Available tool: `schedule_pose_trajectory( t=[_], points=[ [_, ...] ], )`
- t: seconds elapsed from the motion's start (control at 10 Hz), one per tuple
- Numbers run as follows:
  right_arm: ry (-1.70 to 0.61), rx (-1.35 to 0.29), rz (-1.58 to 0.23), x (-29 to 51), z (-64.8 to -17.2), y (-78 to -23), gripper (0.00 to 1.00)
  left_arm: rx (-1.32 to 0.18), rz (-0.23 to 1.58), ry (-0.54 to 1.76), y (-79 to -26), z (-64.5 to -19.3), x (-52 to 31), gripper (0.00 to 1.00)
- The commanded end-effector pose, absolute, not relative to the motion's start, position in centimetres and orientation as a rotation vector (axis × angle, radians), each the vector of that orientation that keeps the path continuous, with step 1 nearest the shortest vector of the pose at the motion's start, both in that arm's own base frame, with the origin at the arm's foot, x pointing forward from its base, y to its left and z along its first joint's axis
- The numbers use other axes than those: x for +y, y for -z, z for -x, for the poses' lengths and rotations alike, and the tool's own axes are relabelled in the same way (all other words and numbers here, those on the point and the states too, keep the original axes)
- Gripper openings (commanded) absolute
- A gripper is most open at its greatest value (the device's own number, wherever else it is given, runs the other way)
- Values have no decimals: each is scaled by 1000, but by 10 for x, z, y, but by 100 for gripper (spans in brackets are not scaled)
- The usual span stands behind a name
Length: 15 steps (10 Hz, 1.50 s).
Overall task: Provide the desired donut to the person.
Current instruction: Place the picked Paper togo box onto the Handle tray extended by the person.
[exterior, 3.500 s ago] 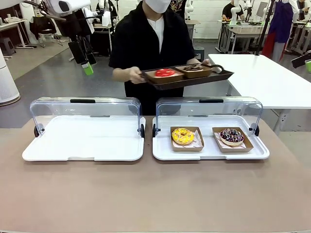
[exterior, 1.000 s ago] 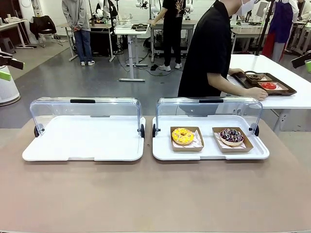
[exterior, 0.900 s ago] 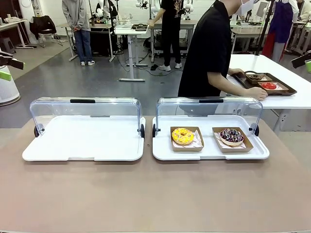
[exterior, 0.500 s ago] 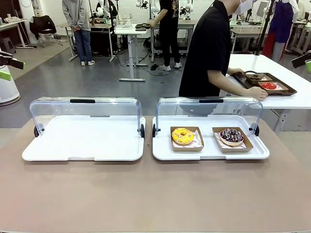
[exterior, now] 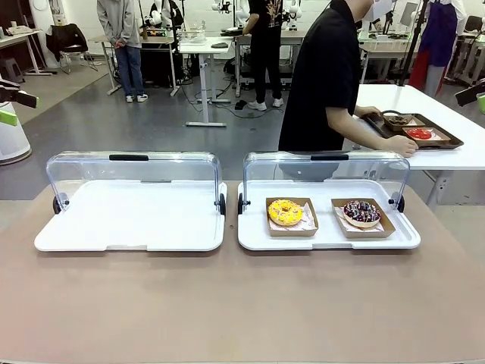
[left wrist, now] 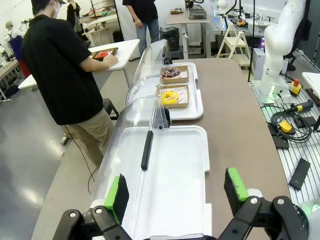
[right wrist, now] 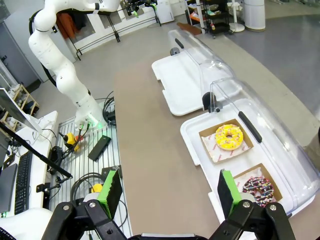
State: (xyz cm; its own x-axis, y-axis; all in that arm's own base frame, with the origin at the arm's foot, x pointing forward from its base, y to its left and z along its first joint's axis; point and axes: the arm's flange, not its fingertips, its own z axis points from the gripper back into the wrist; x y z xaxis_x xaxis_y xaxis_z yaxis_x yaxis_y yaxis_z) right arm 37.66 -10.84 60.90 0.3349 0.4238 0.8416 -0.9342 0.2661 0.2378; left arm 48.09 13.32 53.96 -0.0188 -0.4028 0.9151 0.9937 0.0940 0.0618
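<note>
**Both arms held high and open while the person stood at the side table**

The long brown table (exterior: pixel 242 303) carried everything, so places are given from it. Across its far half sat two white display trays side by side, each with a clear hinged cover raised at the back. The left tray (exterior: pixel 130 216) was bare white. The right tray (exterior: pixel 328 236) held two brown paper boats: the yellow donut (exterior: pixel 285 212) toward the tray's inner end, and the chocolate sprinkled donut (exterior: pixel 361 213) beside it toward the table's right end, the two boats apart.

Beyond the far edge of the brown table, to its right, the person (exterior: pixel 327 76) in the black overshirt stood turned sideways at a white side table (exterior: pixel 424 121), one hand (exterior: pixel 402 146) resting by a dark serving tray (exterior: pixel 414 130). That tray held a red donut (exterior: pixel 419 133) and a dark donut (exterior: pixel 396 120).

The left gripper (left wrist: pixel 177 190) hung well above the brown table's left end, over the empty tray, its green-padded fingers (left wrist: pixel 119 191) spread wide with nothing between them. The right gripper (right wrist: pixel 167 192) hung high off the table's right end, looking down on both donuts, its fingers (right wrist: pixel 111 192) likewise spread wide and empty.
</note>
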Motion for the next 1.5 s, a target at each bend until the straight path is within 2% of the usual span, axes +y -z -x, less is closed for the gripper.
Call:
schedule_pose_trajectory(
  t=[0.0,1.4],
  points=[
    [-1047,-750,-857,-108,-377,-609,100,-977,813,1336,-541,-482,134,100],
    [-1047,-750,-857,-108,-377,-609,100,-977,813,1336,-541,-482,134,100]
  ],
)
